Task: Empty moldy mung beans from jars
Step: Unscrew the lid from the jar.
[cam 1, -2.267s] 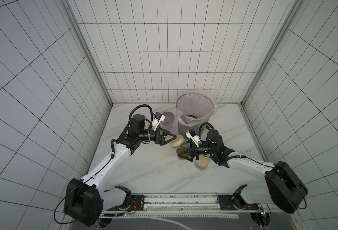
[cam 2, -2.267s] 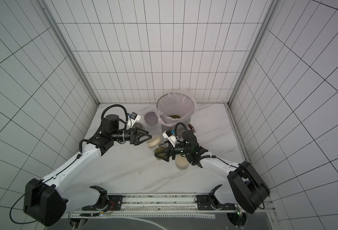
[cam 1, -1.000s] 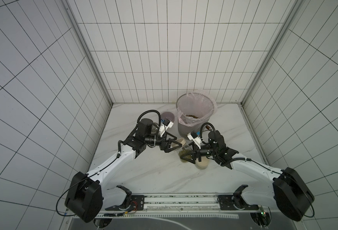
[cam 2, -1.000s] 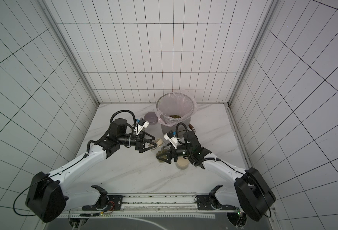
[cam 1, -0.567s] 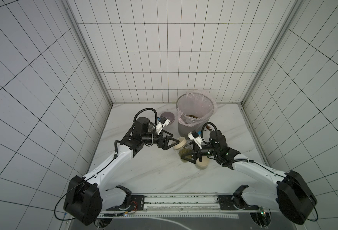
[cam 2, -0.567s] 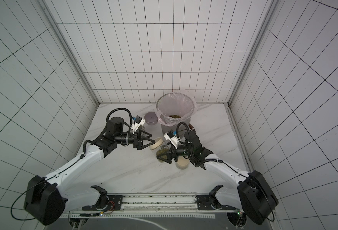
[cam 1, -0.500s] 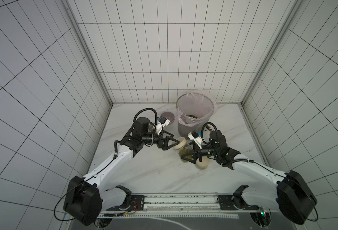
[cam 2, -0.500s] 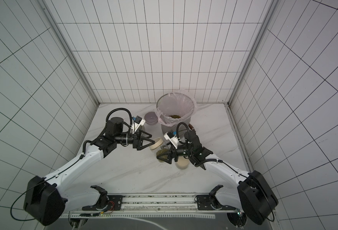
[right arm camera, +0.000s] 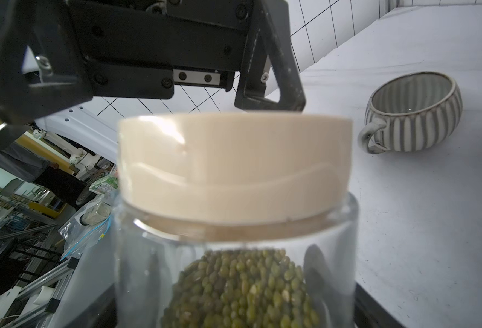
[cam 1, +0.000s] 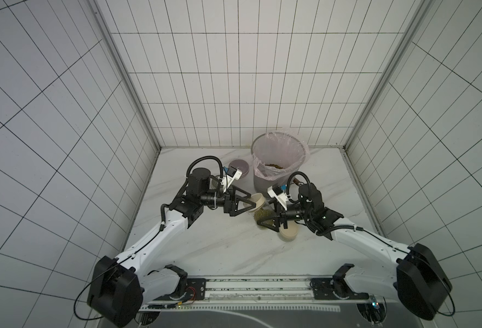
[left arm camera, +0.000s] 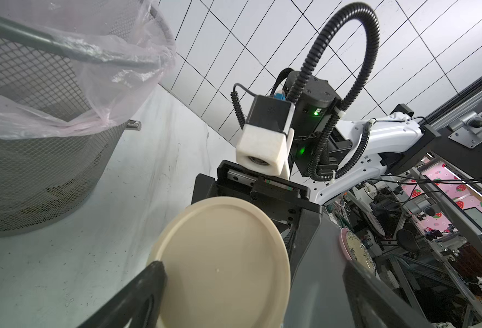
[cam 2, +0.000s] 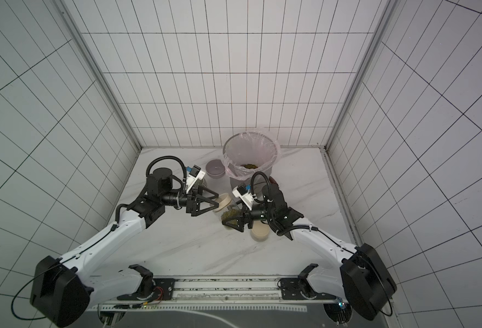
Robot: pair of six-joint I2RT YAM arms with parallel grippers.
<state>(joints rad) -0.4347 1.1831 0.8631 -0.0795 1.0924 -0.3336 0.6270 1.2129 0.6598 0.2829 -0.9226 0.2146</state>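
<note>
Now, on the marble bench [cam 1: 220, 247] of a white-tiled enclosure, the left hand [cam 1: 252, 204] is seen reached in from the left with its fingers spread wide. It is set about the beige lid [cam 1: 255, 199] of a glass jar [cam 1: 262, 221] but is not pressed onto it. A ribbed mug [right arm camera: 413, 113] is shown standing on the bench in the right wrist view, and a small greyish bowl [cam 1: 238, 167] is seen near the back wall in both top views. In the left wrist view the lid's flat face is turned toward the camera, with one black fingertip [left arm camera: 153, 279] laid against its rim and the opposite one held apart from it. The lid is seated on the jar, which is gripped round its clear body by the right hand [cam 1: 265, 223]. Olive-green mung beans [right arm camera: 242, 289] are heaped in the jar's lower part. Whether the jar's base is touching the bench cannot be told. Just behind the jar a grey mesh bin [cam 1: 262, 184] lined with pink film is stood, and more mung beans are seen at its bottom. Farther right, a second jar [cam 1: 288, 233], also with a beige lid, is stood on the bench just beside the right hand.
</note>
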